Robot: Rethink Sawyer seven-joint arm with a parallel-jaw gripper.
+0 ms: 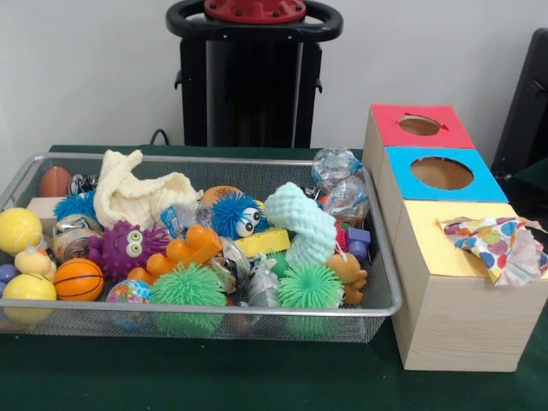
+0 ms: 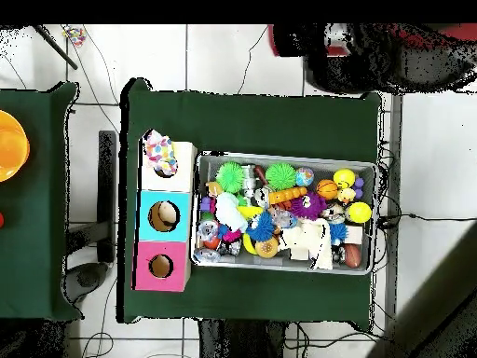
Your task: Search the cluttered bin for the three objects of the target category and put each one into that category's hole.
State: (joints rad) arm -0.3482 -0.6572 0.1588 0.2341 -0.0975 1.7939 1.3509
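Observation:
A wire mesh bin (image 1: 197, 312) is packed with mixed things. Among them are two green spiky balls (image 1: 187, 287), a blue fuzzy ball with eyes (image 1: 235, 214), a purple spiky toy (image 1: 128, 248), a cream cloth (image 1: 137, 197), a mint knit cloth (image 1: 300, 223), crumpled clear bottles (image 1: 336, 167), yellow balls (image 1: 17, 229) and a small basketball (image 1: 79, 279). Beside the bin stands a wooden box (image 1: 454, 317) with a red-topped hole (image 1: 419, 126) and a blue-topped hole (image 1: 441, 174). A dotted cloth (image 1: 497, 244) sits in its yellow top. From overhead, the bin (image 2: 284, 157) lies right of the box (image 2: 166, 214). No gripper shows in the front view.
Bin and box stand on a green-covered table (image 1: 257, 377). In the overhead view a second green table (image 2: 37, 233) stands at the left with an orange object (image 2: 7, 144) on it. Cables run over the tiled floor around both tables.

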